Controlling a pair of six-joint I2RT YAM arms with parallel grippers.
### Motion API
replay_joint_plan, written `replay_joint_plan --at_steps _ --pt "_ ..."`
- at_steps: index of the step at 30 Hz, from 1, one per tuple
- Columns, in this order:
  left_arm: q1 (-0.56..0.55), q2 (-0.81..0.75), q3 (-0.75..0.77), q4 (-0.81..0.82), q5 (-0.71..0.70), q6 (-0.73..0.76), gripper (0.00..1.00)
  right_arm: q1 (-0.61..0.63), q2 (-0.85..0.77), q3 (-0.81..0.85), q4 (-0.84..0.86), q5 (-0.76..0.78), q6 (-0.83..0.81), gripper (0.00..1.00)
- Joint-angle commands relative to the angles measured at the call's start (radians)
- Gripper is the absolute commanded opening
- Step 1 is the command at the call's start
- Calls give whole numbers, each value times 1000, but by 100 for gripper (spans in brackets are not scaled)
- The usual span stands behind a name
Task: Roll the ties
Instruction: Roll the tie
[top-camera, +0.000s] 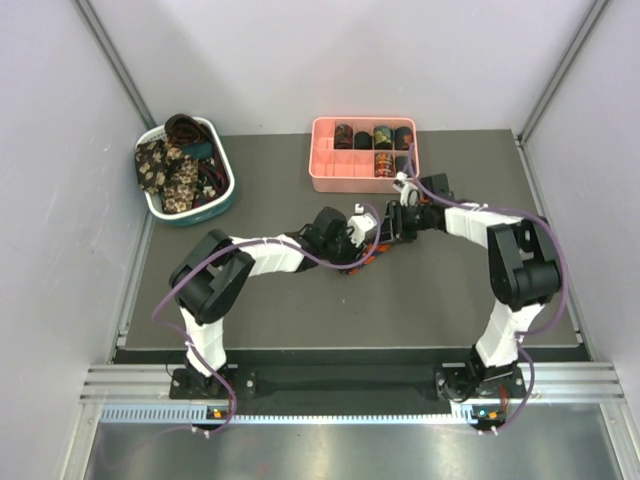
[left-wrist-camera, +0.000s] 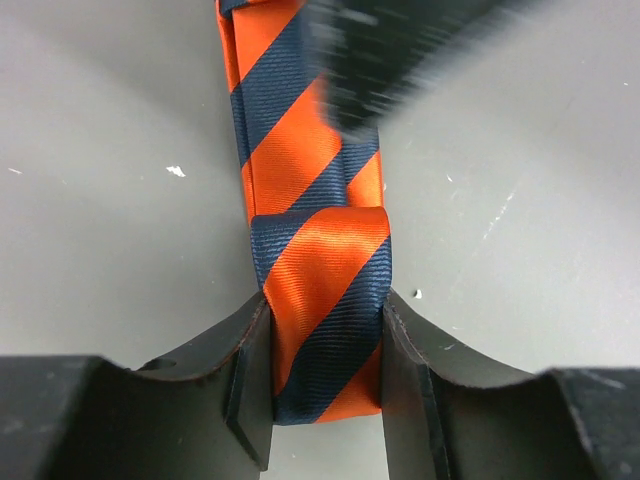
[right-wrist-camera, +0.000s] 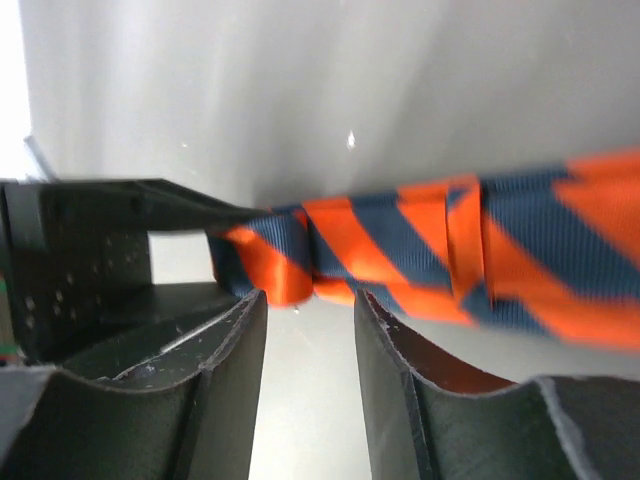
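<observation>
The striped tie (left-wrist-camera: 320, 290), orange and dark blue, lies on the grey table (top-camera: 300, 310) near its middle, where the two arms meet. From above it is almost wholly hidden under them, with only orange scraps showing. The left gripper (left-wrist-camera: 325, 310) is clamped on the tie's folded-over end, both fingers pressed against the fabric's edges. The strip runs away from it and is cut off at the frame edge, partly behind a blurred dark shape. The right gripper (right-wrist-camera: 310, 297) has its fingers apart, with a bare gap between them. The tie crosses just past their tips, and contact there cannot be judged. Far left, a basket (top-camera: 228, 190) holds loose ties (top-camera: 165, 170) in a tangle too jumbled to count. At far centre, a pink tray (top-camera: 330, 168) holds coiled ties (top-camera: 382, 135) in several of its compartments.
</observation>
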Motion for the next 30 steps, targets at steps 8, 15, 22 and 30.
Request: replay_joint_plan --at_steps 8,15,22,30 --pt "-15 85 112 -348 -80 -61 25 78 -384 -295 89 360 11 36" --pt "-18 134 215 -509 -132 -102 26 365 -637 -461 147 830 47 36" --pt "-21 194 321 -652 -137 -113 27 684 -728 -536 212 1114 18 37" --pt "-29 249 387 -747 -124 -113 25 991 -708 -530 293 1426 -90 41"
